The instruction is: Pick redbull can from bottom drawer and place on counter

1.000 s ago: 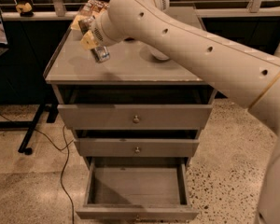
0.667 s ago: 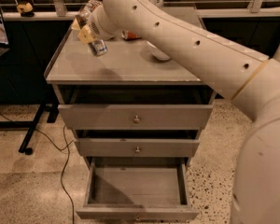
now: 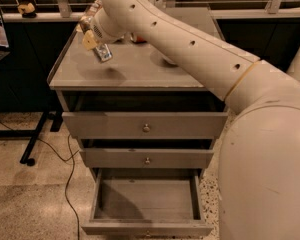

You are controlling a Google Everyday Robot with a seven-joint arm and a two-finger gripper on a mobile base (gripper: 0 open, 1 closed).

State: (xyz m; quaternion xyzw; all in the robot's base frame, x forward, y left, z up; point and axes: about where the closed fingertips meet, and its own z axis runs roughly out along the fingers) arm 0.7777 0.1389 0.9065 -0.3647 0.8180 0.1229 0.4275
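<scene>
The redbull can (image 3: 103, 53), silver with blue, hangs tilted in my gripper (image 3: 93, 39), which is shut on its upper end. The can is held just above the left front part of the grey counter (image 3: 140, 74), and its shadow falls on the top below it. My white arm reaches in from the right across the counter. The bottom drawer (image 3: 146, 228) is pulled out at the foot of the cabinet, and nothing shows on its floor.
A red-orange can (image 3: 137, 37) and a pale bowl (image 3: 166, 60) stand at the back of the counter, partly hidden by my arm. The top drawer (image 3: 145, 125) and middle drawer (image 3: 147, 158) stand slightly out. A black table leg (image 3: 34, 143) and a cable (image 3: 66, 174) lie left.
My gripper has carried the can to the left and a little toward the back over the counter. The drawers have not moved.
</scene>
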